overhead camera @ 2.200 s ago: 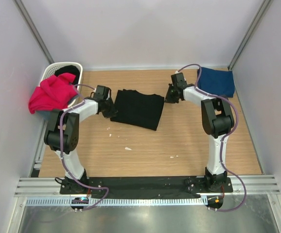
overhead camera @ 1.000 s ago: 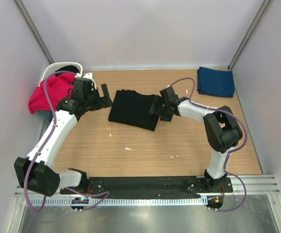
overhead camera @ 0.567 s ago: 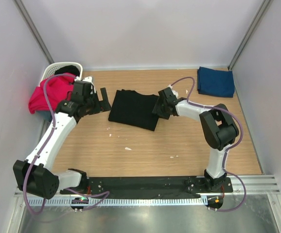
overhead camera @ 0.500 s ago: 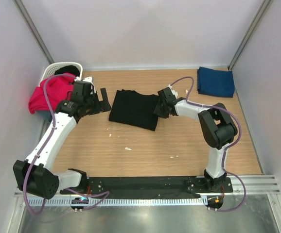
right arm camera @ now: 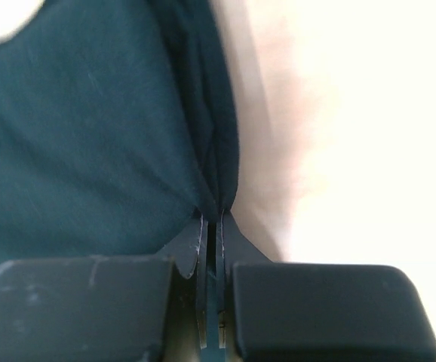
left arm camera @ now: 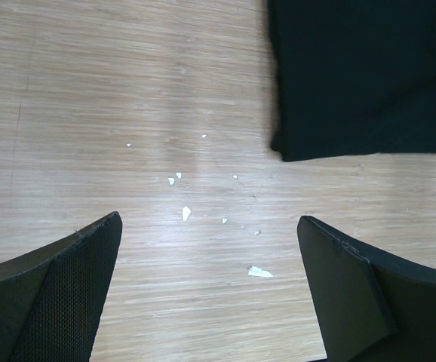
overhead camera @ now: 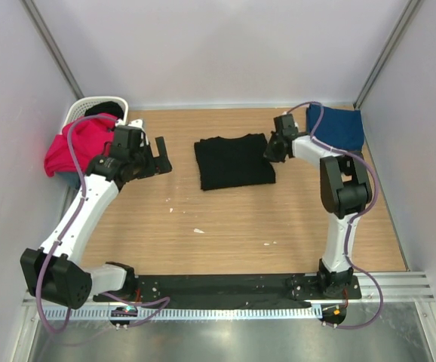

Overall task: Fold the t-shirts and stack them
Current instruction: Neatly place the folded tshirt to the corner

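Top external shows black t-shirt (overhead camera: 234, 161) on wooden table (overhead camera: 225, 222), pale walls (overhead camera: 225, 53).

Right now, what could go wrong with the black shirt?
The right gripper pinches the black t-shirt only at its edge, so pulling might undo the fold or slip off. The navy t-shirt lies right beside that arm, so a swing might rumple it.

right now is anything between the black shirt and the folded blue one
Nothing lies on the table between them. Only the right gripper, shut on the edge of the black shirt, and its arm fill the gap beside the blue shirt.
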Robot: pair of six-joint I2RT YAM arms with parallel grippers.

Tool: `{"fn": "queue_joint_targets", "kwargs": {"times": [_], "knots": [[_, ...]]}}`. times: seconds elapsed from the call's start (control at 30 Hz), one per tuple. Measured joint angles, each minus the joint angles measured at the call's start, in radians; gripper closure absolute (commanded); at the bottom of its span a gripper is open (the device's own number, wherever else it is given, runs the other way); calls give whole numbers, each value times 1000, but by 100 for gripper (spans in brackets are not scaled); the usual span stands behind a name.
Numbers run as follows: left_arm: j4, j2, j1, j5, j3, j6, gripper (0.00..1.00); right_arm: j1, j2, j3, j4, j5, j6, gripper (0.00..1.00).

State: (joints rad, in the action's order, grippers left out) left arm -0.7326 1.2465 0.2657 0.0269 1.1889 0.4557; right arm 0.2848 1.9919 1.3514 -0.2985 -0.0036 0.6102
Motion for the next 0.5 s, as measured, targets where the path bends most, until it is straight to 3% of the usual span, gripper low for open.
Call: {"fn": "queue_joint_targets", "kwargs": {"times": [0.27, 0.5], "knots": [[2, 51, -16, 19, 6, 1, 0, -190, 262, 502, -241, -43, -274, 99], [0, 150, -36, 31, 46, 0, 0, -227, 371, 808, -423, 10, -448, 99]]}}
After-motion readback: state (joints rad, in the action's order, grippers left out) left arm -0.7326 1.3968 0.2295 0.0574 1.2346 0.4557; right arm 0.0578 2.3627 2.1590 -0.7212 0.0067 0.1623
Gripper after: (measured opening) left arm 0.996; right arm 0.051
